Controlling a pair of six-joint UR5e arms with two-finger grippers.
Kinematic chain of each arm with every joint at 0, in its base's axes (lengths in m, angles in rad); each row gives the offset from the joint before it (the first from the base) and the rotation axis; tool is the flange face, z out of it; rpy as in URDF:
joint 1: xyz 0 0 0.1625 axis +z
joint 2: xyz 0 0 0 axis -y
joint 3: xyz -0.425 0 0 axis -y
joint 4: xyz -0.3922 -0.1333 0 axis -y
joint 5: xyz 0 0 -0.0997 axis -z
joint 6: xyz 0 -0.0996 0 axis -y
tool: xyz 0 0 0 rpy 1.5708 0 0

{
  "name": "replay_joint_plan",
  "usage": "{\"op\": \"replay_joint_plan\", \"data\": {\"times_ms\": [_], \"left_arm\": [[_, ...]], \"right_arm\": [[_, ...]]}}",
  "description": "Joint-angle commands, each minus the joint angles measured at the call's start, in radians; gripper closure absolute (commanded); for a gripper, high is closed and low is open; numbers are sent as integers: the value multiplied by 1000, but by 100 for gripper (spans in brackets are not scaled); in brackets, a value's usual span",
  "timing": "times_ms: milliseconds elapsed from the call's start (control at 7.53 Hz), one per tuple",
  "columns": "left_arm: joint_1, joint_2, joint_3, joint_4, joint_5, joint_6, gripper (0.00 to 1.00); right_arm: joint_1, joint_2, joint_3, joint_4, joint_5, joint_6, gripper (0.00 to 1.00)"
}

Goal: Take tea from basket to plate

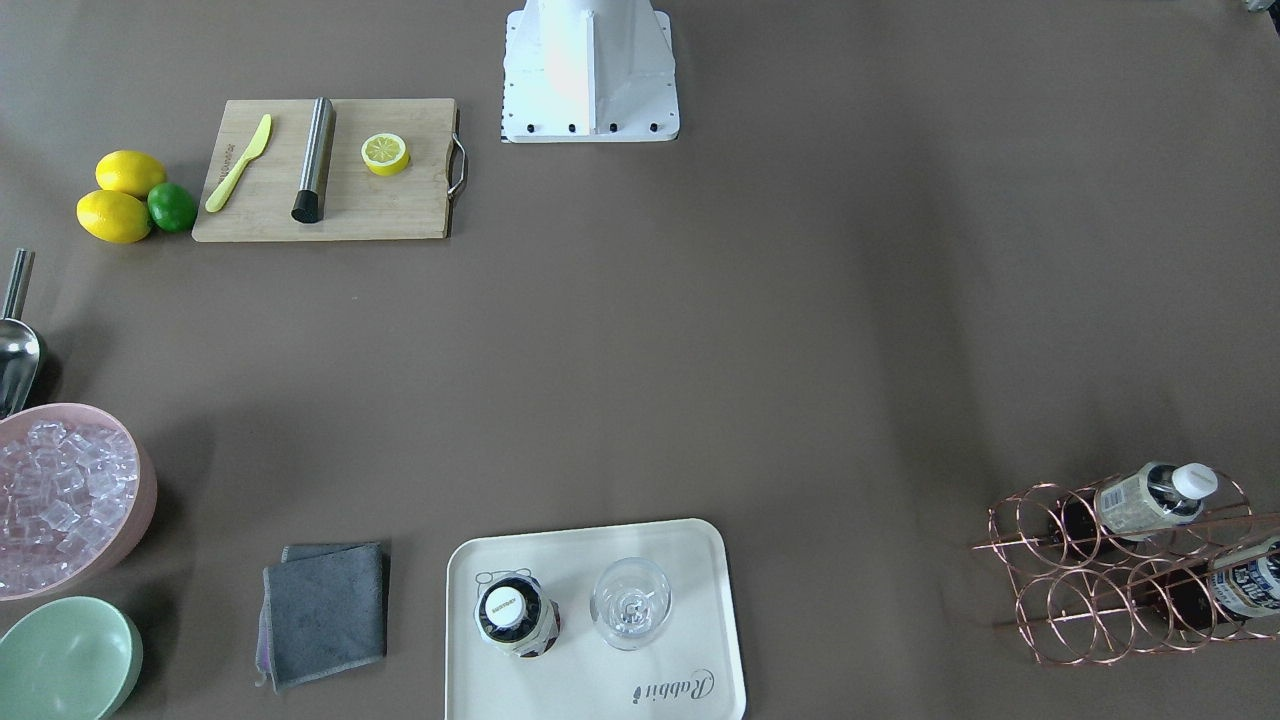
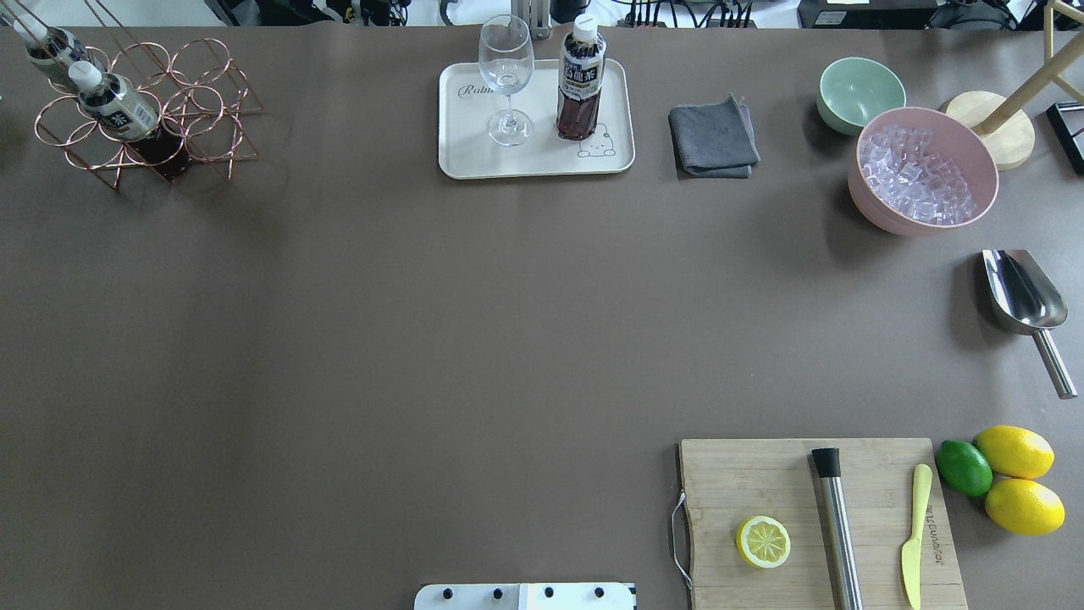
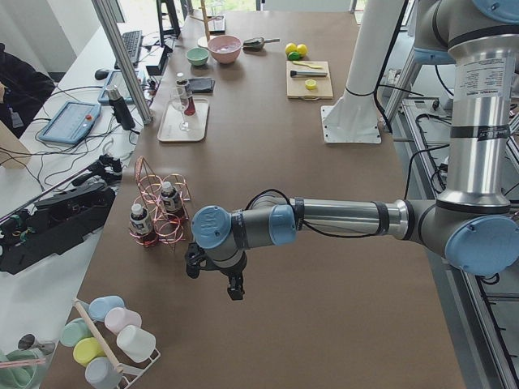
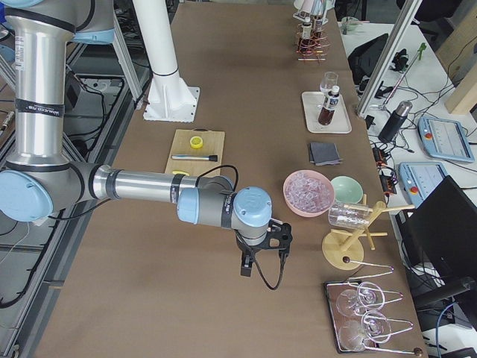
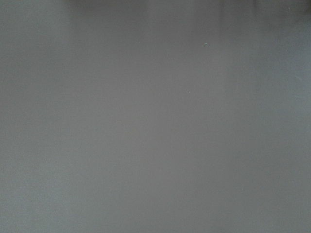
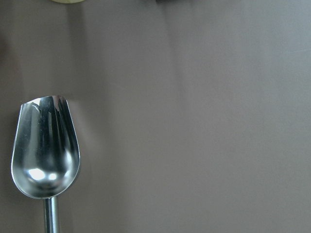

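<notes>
One tea bottle (image 2: 581, 80) stands upright on the cream plate (image 2: 542, 163), next to a wine glass (image 2: 506, 76); it also shows in the front view (image 1: 515, 615). Two more tea bottles (image 2: 114, 103) (image 2: 47, 42) sit in the copper wire basket (image 2: 207, 106) at the far left corner. My left gripper (image 3: 235, 290) hangs over bare table near the basket and shows only in the left side view. My right gripper (image 4: 246, 267) hangs over the table's right end, near the pink bowl. Both are open.
A grey cloth (image 2: 713, 138), a green bowl (image 2: 860, 93) and a pink bowl of ice (image 2: 982, 182) lie right of the plate. A steel scoop (image 2: 1020, 292) lies below my right wrist (image 6: 43, 150). A cutting board (image 2: 762, 474) with half a lemon, lemons and a lime are at the near right.
</notes>
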State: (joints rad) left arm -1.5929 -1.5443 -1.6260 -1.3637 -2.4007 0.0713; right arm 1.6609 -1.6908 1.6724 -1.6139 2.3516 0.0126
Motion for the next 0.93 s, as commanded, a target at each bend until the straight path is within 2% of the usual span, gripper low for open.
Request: {"op": "replay_joint_plan", "data": {"times_ms": [0, 796], "left_arm": [[2, -2, 0, 0, 0, -2, 2], [1, -2, -6, 0, 28, -5, 2]], "right_arm": [[0, 0, 1, 6, 0, 44, 0], [-4, -1, 0, 6, 3, 43, 0]]}}
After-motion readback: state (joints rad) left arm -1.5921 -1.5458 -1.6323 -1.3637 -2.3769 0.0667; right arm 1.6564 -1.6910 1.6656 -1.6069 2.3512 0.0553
